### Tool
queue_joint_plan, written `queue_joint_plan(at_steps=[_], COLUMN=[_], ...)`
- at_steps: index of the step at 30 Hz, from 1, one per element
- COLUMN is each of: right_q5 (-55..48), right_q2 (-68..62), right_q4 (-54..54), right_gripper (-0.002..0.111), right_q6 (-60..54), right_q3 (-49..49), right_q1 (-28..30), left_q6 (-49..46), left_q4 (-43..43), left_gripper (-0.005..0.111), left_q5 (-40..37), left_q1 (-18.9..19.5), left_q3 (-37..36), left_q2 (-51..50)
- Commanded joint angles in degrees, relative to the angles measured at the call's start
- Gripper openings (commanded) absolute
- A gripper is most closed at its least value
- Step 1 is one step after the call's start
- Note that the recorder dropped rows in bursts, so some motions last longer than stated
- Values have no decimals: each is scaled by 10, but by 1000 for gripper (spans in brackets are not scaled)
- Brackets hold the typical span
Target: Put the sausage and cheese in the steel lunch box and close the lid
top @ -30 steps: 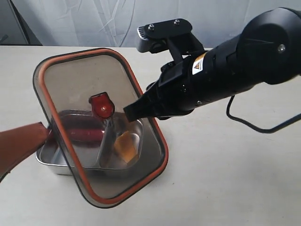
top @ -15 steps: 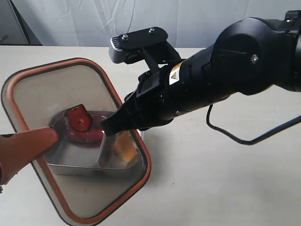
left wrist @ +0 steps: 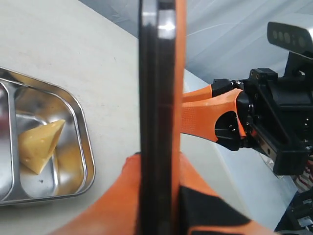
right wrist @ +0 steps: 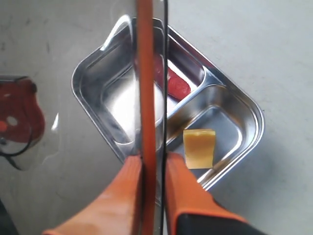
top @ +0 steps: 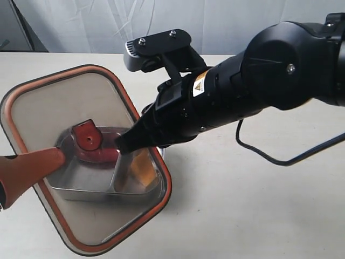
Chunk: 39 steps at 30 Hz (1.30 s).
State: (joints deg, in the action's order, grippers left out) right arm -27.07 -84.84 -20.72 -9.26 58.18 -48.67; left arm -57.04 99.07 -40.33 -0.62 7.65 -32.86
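The dark tinted lid [top: 59,108] with its orange rim hangs tilted over the steel lunch box [top: 81,190], its red valve [top: 89,135] facing up. My left gripper [top: 56,156] is shut on the lid's near-left edge. My right gripper [top: 125,144] is shut on the opposite edge. Through the lid I see the sausage [top: 102,155] in the box's left compartment and the cheese [top: 141,168] in the right one. The right wrist view shows the lid [right wrist: 145,73] edge-on between my right gripper's [right wrist: 152,161] fingers, above the sausage [right wrist: 177,84] and the cheese [right wrist: 199,147]. The left wrist view shows the lid [left wrist: 156,98] clamped in my left gripper [left wrist: 156,159], beside the cheese [left wrist: 39,144].
The box stands on a plain pale table [top: 259,216]. A black cable [top: 269,156] trails from the right arm across the table. A white curtain [top: 108,24] hangs behind the far edge.
The lid has swung left and come down closer over the box, and the right arm has followed it leftward. In the last half second it only settled slightly.
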Motion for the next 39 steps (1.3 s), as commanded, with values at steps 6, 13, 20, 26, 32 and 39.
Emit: queue_joint_plan(at_steps=[6, 13, 20, 26, 32, 39], right_q5=[30, 59, 15, -23, -41, -49], right_q2=[0, 41, 118, 152, 156, 156], right_q4=[1, 50, 64, 74, 74, 75], right_gripper=[48, 49, 49, 49, 49, 49], right_q6=[-2, 5, 20, 24, 25, 26], right_q3=[5, 5, 5, 5, 5, 5], right_q1=[0, 3, 63, 87, 87, 87], left_q6=[-24, -71, -98, -94, -52, -49], left_q4=[9, 9, -199, -359, -545, -766], left_gripper=[0, 0, 0, 0, 0, 0], left_q5=[33, 103, 170, 171, 179, 223], left_q1=[0, 0, 0, 0, -4, -80], left_q3=[16, 27, 119, 214, 281, 313], left_q2=[-1, -1, -9, -51, -107, -157])
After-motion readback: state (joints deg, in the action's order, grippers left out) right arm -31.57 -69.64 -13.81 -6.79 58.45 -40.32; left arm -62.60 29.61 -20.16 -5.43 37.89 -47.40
